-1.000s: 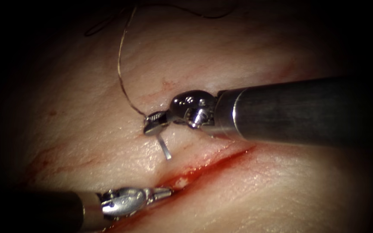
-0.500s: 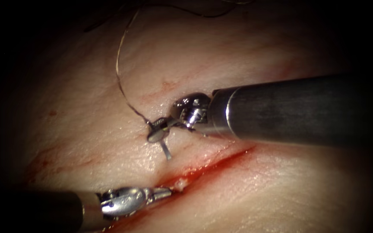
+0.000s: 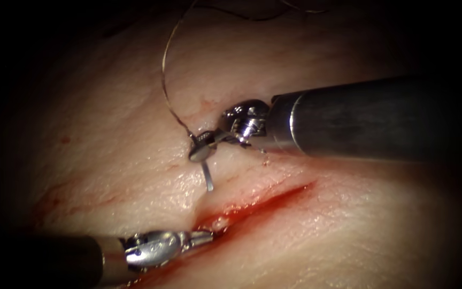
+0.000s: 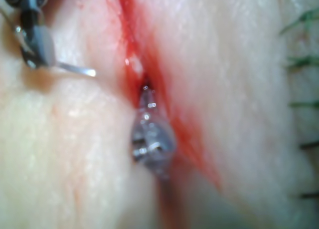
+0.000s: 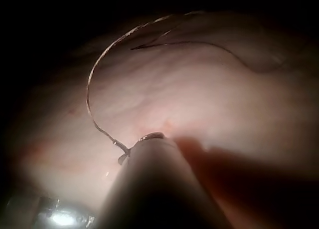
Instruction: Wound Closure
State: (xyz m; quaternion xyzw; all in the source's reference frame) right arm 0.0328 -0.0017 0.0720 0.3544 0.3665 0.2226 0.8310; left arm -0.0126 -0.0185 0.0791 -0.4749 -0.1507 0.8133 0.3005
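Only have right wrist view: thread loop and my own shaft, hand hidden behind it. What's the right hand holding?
Observer: In the endoscope view the right hand is shut on the needle, close to where the thread joins it.
Operator: Needle in the tissue?
Observer: Looks so. In the left wrist view its tip is out of sight in the tissue, on the left side of the cut.
Operator: Left hand?
Observer: The left hand is shut, its tips resting in the cut's near end among the red fluid. I see no needle or thread in it.
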